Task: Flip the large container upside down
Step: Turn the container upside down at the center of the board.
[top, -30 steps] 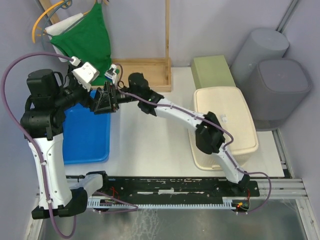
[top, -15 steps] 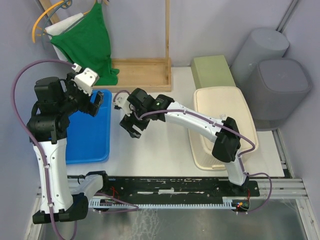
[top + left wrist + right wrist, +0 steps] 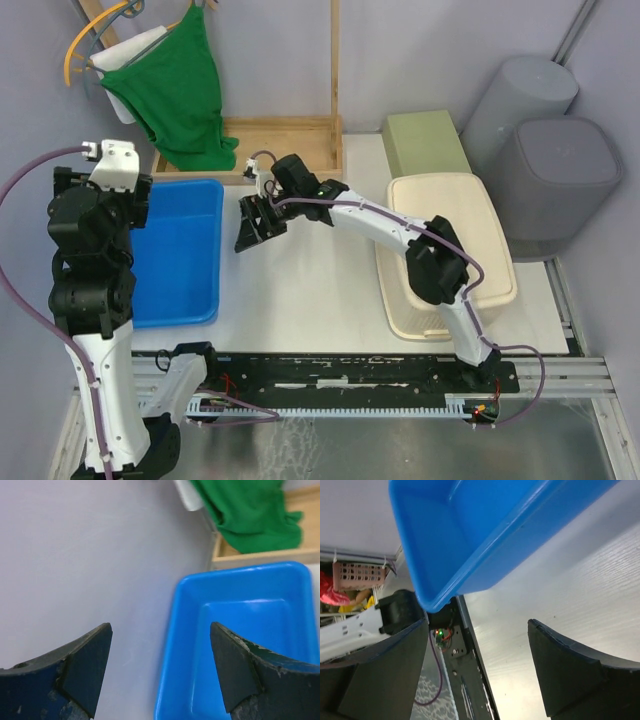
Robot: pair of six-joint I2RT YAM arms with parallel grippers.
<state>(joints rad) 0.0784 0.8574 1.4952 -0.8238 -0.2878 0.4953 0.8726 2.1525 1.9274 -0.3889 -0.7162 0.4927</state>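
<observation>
Tub point(image 3: 180, 262) of glossy blue plastic, rectangular, round-cornered, mouth up; left claw point(image 3: 160, 630) and right claw point(image 3: 257, 226) agape.

Seen from above, the left arm point(image 3: 90, 250) covers part of the blue tub's point(image 3: 185, 250) wall by the desk's left edge. The right arm point(image 3: 370, 218) hides part of the cream bin's point(image 3: 470, 215) near edge. Both wrist views crop the tub, and the lower frame edge cuts the fingers point(image 3: 85, 670) of the left gripper point(image 3: 160, 630)
</observation>
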